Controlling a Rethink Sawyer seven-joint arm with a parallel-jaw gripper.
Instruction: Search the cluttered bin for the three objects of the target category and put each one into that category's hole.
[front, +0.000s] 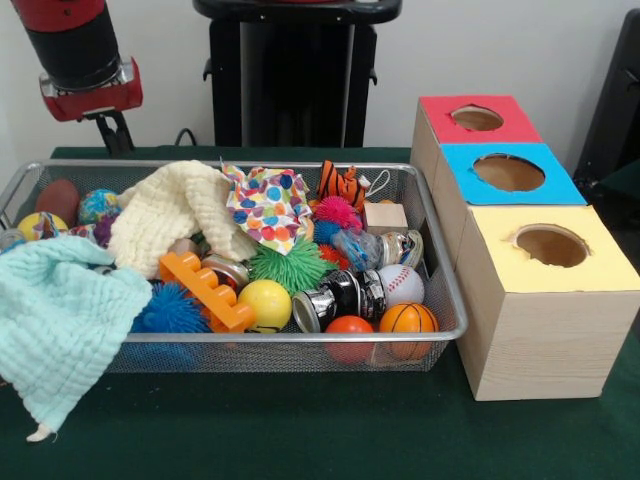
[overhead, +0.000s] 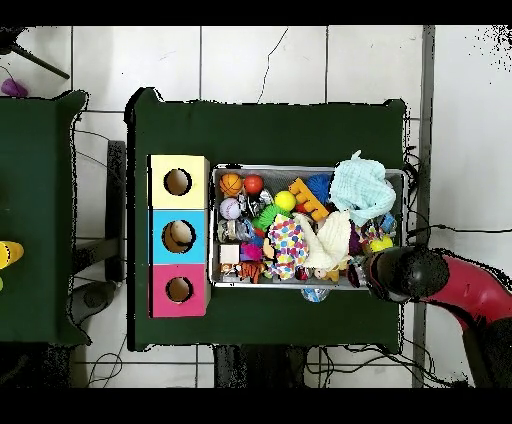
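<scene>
You have one wire bin (front: 440, 290) on the table (front: 300, 430) and three holed boxes just right of it: red (front: 478, 118), blue (front: 510, 172), yellow (front: 550, 245). Near the bin's front lie one baseball (front: 401, 284), one basketball (front: 408, 320), one yellow ball (front: 265, 303). The tool (front: 113, 132) hangs over the far left corner; you cannot tell its opening.

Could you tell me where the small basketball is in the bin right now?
In the front view, the basketball sits in the bin's near right corner, beside the orange ball and just below the baseball.
</scene>
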